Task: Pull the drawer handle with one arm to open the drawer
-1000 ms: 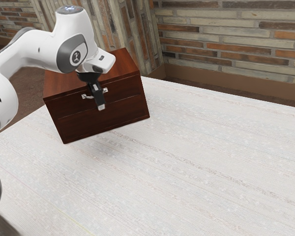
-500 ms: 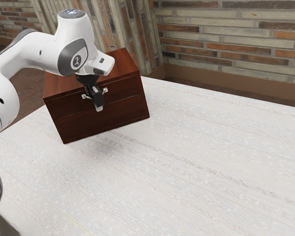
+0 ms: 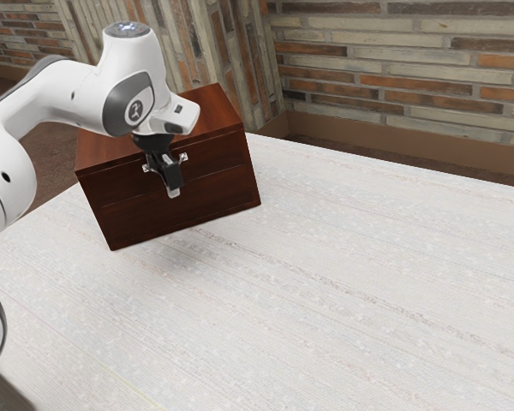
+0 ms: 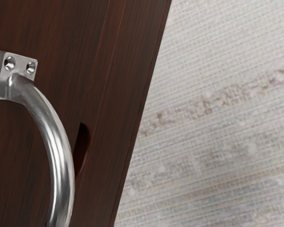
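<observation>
A wide, pale grey-white wood-grain counter (image 3: 343, 282) takes up most of the exterior view. Behind it runs a red and tan brick wall (image 3: 394, 60). The white, seven-joint robot arm (image 3: 43, 103) comes in from the exterior view's left and bends down over the front of a dark reddish-brown wooden box (image 3: 206, 201). The box sits on the counter's far corner, toward the exterior view's upper left, with its face turned at an angle.

A seam crosses the face of the box. The upper drawer front (image 3: 218, 152) looks flush with the panel below it, so the drawer reads as closed. On that front, near its middle, is a curved silver metal handle (image 3: 146, 168), with its ends showing on either side of the wrist.

The black two-finger hand (image 3: 174, 188) points downward right at the handle, in front of the drawer face, with its pale tips just under the bar. From this angle I cannot tell whether the hand is apart, together or clamped on the handle.

In the wrist view the handle (image 4: 57, 142) arcs close against the dark wood. It is fixed by a small square silver mounting plate (image 4: 14, 71) with two screw holes, and the counter lies beyond the box edge
</observation>
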